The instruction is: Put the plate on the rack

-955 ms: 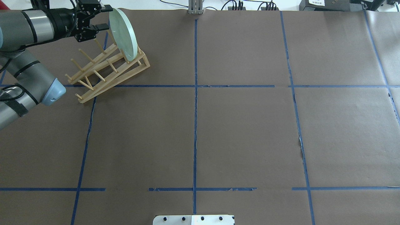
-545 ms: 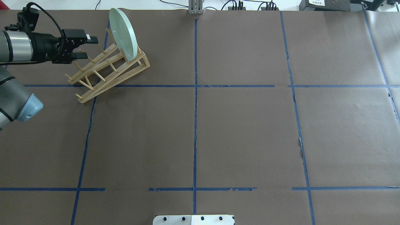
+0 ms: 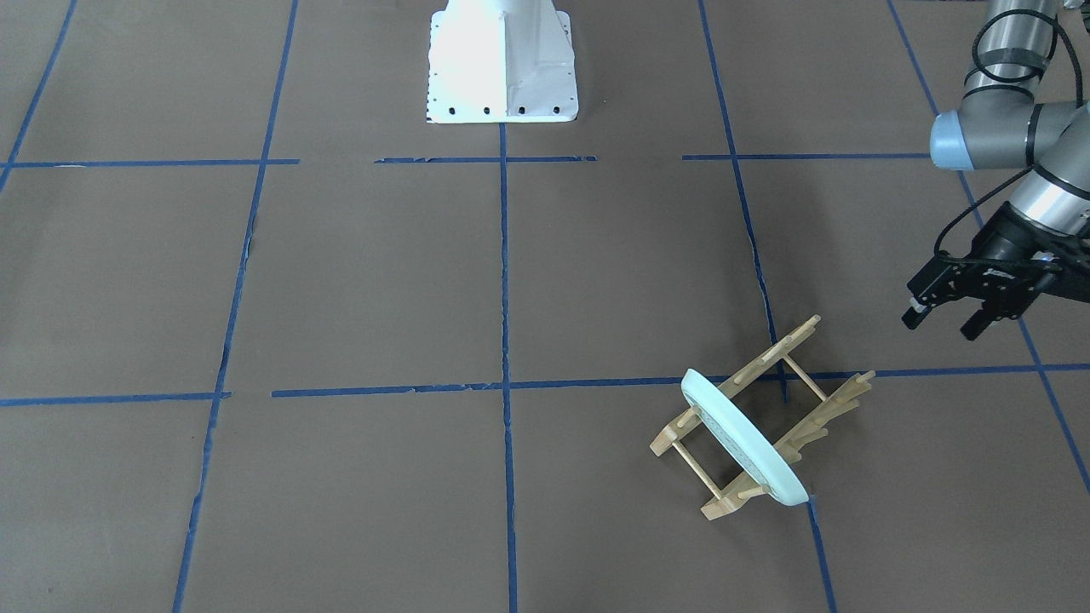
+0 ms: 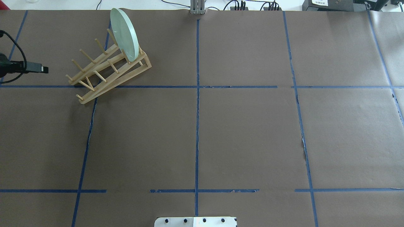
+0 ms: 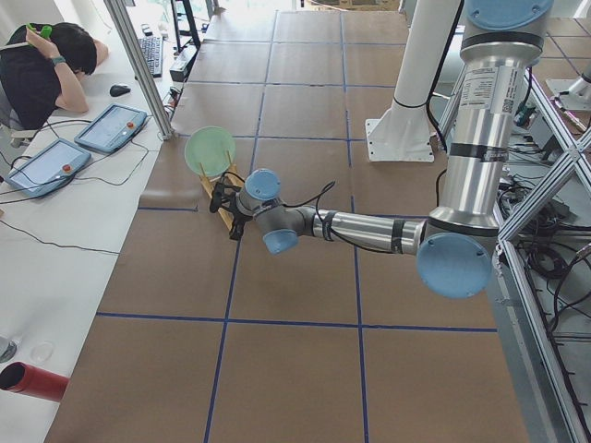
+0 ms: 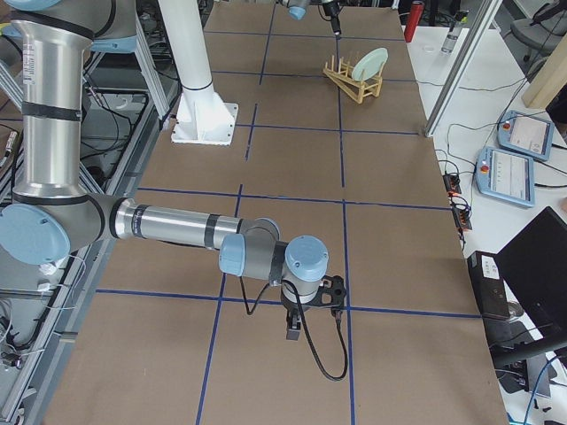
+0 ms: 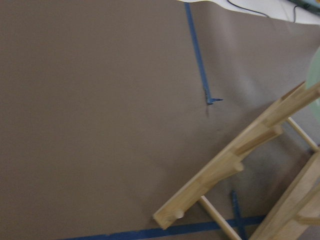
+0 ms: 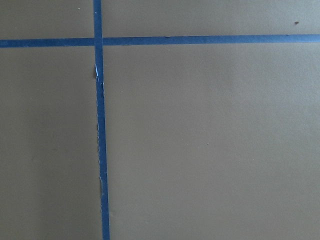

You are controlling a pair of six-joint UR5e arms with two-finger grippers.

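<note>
Counter [image 4: 246, 132], carrying the rack [image 3: 839, 404]. The plate [image 4: 124, 34] stands on edge between the pegs at one end of the rack, tilted. The left gripper [image 3: 941, 322], fingers apart and empty, hangs clear of the rack's opposite end. The right gripper [image 6: 297, 328] is well away from the rack; it is parted wide. Risk: the rack looks light, so a stray brush from the left arm would probably jolt it and tip the plate out.
</note>
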